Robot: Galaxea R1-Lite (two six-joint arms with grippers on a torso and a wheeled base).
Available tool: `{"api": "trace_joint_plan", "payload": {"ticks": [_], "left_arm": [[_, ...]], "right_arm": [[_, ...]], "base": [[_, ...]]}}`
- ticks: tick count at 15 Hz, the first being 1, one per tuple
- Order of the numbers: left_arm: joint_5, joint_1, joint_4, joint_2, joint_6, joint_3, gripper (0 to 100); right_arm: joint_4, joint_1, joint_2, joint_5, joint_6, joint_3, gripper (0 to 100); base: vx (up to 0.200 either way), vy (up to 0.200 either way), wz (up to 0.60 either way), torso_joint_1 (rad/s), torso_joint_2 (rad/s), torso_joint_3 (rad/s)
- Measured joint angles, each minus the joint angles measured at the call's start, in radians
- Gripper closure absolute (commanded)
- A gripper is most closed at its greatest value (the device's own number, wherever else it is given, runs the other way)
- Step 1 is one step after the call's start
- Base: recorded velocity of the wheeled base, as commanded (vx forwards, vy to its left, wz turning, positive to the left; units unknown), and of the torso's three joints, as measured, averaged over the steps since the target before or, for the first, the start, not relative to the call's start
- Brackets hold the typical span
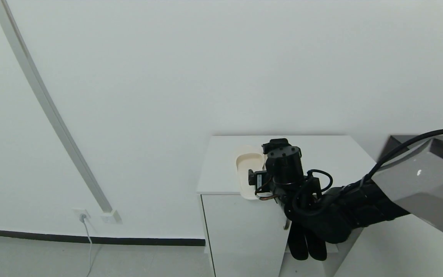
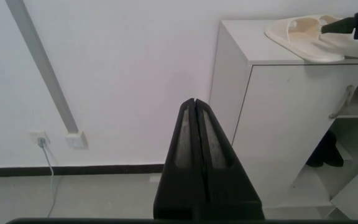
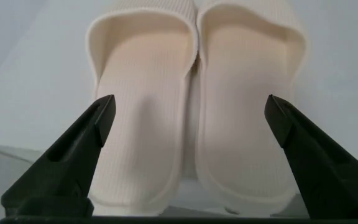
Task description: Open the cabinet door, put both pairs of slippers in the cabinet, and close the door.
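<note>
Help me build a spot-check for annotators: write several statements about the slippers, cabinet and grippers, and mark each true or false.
1. The cream slippers lie on top of the cabinet. True.
2. The right gripper is shut on one slipper. False: it is open, with one finger on either side of the pair.
3. The left gripper is shut and holds nothing. True.
4. The cabinet is fully closed. False: its right side stands open, with a dark thing inside.
5. The cream slippers lie at opposite ends of the cabinet top. False: they lie side by side.
</note>
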Motion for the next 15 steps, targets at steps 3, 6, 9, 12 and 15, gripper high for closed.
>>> {"api": "trace_joint_plan", "payload": {"ticks": [3, 6, 9, 12, 15], "left_arm": [[0.0, -0.001, 0.0, 0.0, 0.0, 0.0, 100], [0.001, -0.001, 0.0, 0.0, 0.0, 0.0, 100], [0.002, -0.001, 0.0, 0.0, 0.001, 0.0, 100], [0.002, -0.001, 0.0, 0.0, 0.0, 0.0, 100], [0.002, -0.001, 0.0, 0.0, 0.0, 0.0, 100]], "right_arm": [[0.005, -0.02, 0.062, 0.029, -0.006, -0.086, 0], [0.021, -0.047, 0.119, 0.064, -0.04, -0.177, 0], [0.054, -0.073, 0.169, 0.079, -0.069, -0.272, 0], [0.084, -0.091, 0.213, 0.097, -0.072, -0.35, 0], [0.106, -0.112, 0.255, 0.113, -0.072, -0.419, 0]], "base": [[0.0, 0.0, 0.0, 0.0, 0.0, 0.0], [0.0, 0.0, 0.0, 0.0, 0.0, 0.0], [0.0, 0.0, 0.0, 0.0, 0.0, 0.0], [0.0, 0.0, 0.0, 0.0, 0.0, 0.0], [0.0, 0.0, 0.0, 0.0, 0.0, 0.0]]}}
